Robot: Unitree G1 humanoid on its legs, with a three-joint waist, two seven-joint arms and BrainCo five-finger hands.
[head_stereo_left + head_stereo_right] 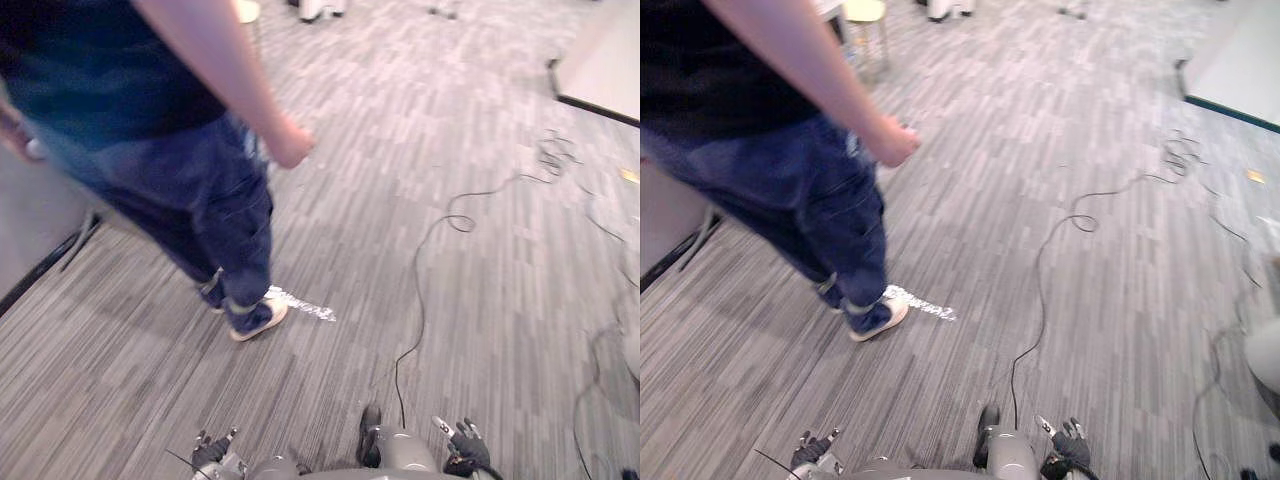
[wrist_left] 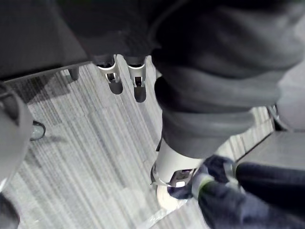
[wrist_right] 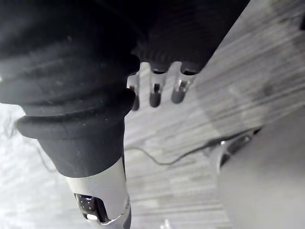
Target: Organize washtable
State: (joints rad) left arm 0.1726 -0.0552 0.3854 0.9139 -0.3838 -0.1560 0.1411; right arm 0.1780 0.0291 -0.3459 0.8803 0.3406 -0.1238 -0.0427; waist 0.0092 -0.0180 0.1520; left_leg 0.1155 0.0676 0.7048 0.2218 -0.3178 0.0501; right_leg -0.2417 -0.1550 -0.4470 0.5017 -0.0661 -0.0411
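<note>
Both of my hands hang low over a grey striped carpet, holding nothing. My left hand [image 1: 211, 453] is at the lower edge of the eye views, left of centre. In its wrist view its fingers [image 2: 138, 86] point straight down at the floor and its thumb [image 2: 174, 164] stands apart. My right hand [image 1: 467, 450] is at the lower edge, right of centre. Its fingers [image 3: 155, 94] are also straight and its thumb [image 3: 101, 193] is clear of them.
A person [image 1: 200, 190] in a dark top, blue jeans and light shoes stands close ahead on my left, one arm hanging. A shiny scrap [image 1: 305, 306] lies by their shoe. A grey panel [image 1: 30, 225] stands at far left, and a pale platform [image 1: 605, 60] at far right.
</note>
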